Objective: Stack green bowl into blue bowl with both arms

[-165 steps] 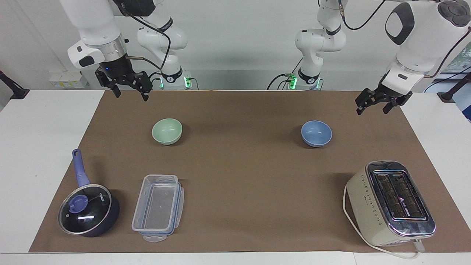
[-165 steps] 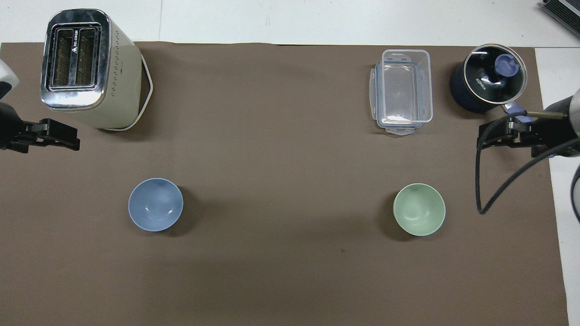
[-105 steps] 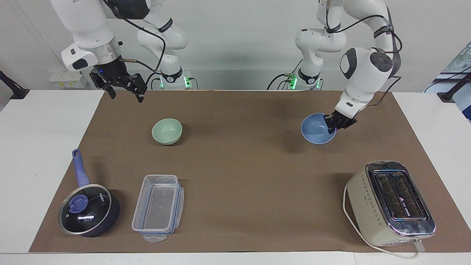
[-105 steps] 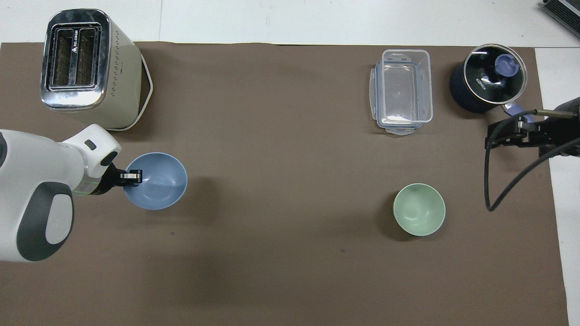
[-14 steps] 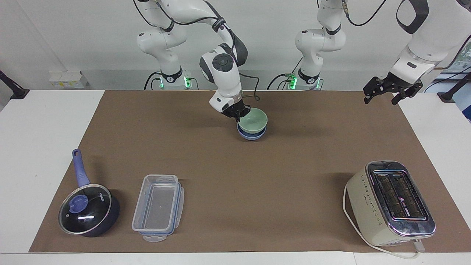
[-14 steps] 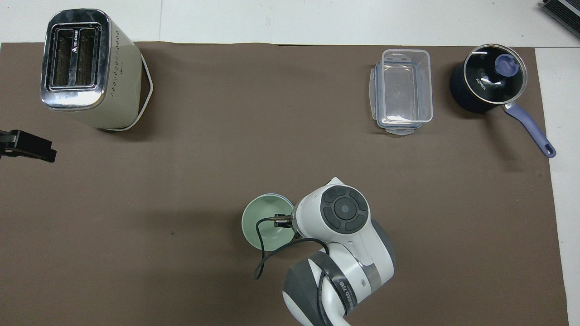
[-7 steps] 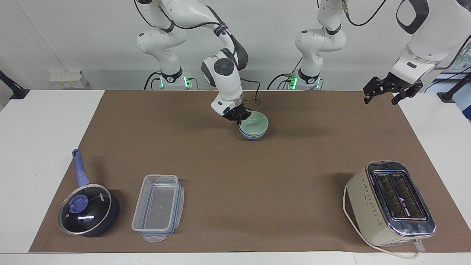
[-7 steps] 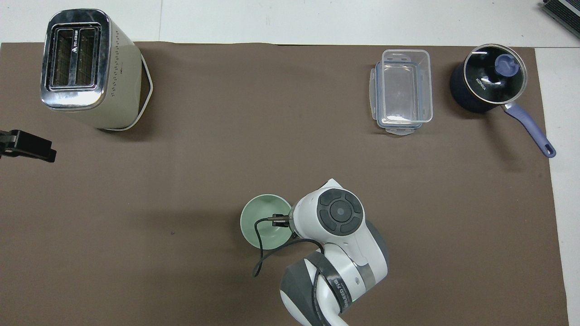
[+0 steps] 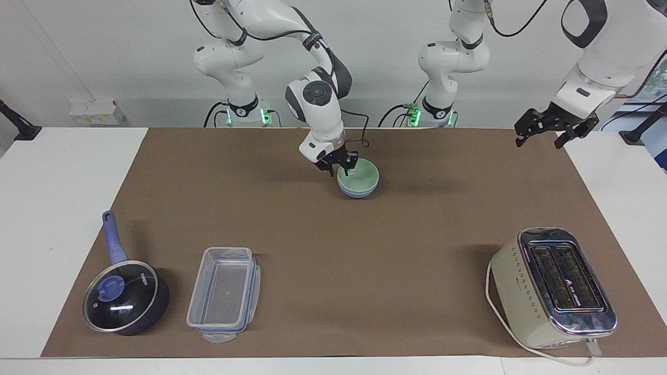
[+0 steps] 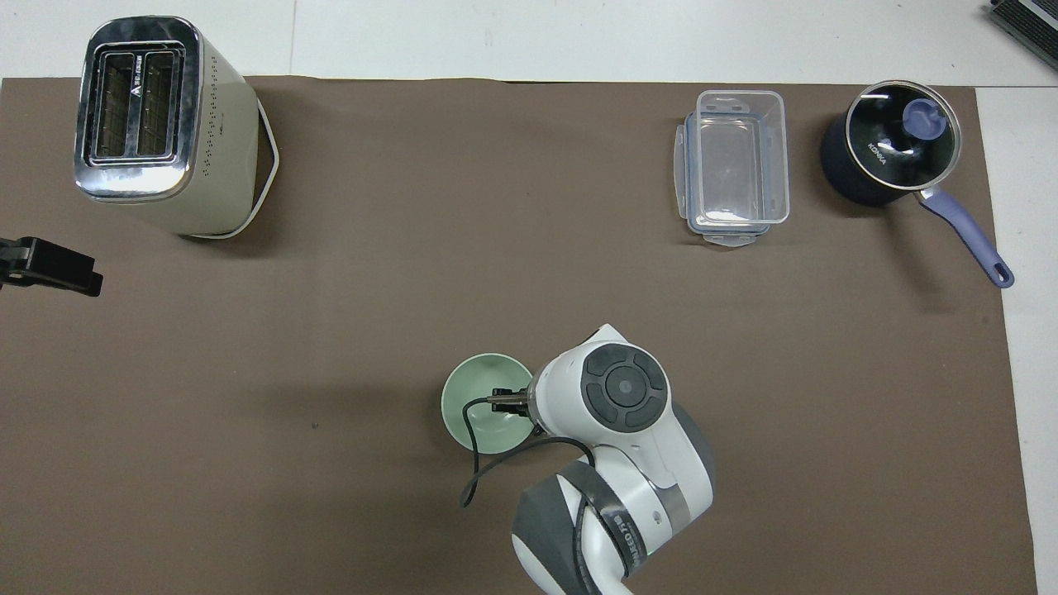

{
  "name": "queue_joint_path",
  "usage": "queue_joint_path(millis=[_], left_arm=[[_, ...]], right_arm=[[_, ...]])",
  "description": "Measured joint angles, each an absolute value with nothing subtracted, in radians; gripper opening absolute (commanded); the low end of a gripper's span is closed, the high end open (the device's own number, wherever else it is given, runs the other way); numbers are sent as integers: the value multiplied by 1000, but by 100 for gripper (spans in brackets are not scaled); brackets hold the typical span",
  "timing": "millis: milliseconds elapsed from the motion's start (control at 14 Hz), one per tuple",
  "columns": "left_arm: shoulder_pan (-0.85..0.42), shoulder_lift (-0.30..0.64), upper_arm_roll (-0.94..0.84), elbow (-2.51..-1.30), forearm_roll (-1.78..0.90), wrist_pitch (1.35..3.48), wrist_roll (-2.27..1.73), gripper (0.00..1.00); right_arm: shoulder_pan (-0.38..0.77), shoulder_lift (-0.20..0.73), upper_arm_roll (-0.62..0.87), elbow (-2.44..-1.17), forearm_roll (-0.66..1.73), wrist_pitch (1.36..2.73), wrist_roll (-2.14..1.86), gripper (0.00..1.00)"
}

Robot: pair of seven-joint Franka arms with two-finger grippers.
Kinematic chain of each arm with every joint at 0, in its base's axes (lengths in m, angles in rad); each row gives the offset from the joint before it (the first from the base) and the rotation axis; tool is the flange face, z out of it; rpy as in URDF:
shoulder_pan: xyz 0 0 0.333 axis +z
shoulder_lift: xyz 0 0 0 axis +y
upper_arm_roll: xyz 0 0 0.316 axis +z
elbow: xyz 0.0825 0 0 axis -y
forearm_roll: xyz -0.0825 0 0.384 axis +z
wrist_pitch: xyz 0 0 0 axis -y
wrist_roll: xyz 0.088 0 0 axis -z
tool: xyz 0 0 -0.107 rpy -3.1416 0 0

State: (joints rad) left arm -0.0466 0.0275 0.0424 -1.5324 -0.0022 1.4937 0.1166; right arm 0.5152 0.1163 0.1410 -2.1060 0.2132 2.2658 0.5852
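Brown mat (image 9: 333,260) over white table, white wall at the robots' end. Green bowl (image 9: 359,175): nested in blue bowl (image 9: 358,192), mid-mat, near the robots; only a low band of blue shows. Right gripper (image 9: 340,169): at the green rim toward the right arm's end, fingers parted astride it, no clamp apparent. Left gripper (image 9: 543,130): spread, empty, waiting over the mat's edge at the left arm's end. Handling, judged: both bowls rigid, glossy, likely slippery, light, chippable; pinch the rim wall. Also present: toaster (image 9: 552,286), clear container (image 9: 224,294), lidded saucepan (image 9: 125,297).
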Motion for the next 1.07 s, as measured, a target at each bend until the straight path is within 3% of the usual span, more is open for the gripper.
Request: queue_joint_path(millis=[429,714,1071], left_arm=[[-47,28,42,-1532,-2,1494,117,100],[-47,28,42,-1532,-2,1494,117,100],[-47,28,42,-1532,-2,1494,117,100]], right_arm=[[367,-39,127,-2081,165,2100,580,100],[213,-89,122,-2059,114,2074,557,100],[52,-91,120,-1893,36,1931,459,100]])
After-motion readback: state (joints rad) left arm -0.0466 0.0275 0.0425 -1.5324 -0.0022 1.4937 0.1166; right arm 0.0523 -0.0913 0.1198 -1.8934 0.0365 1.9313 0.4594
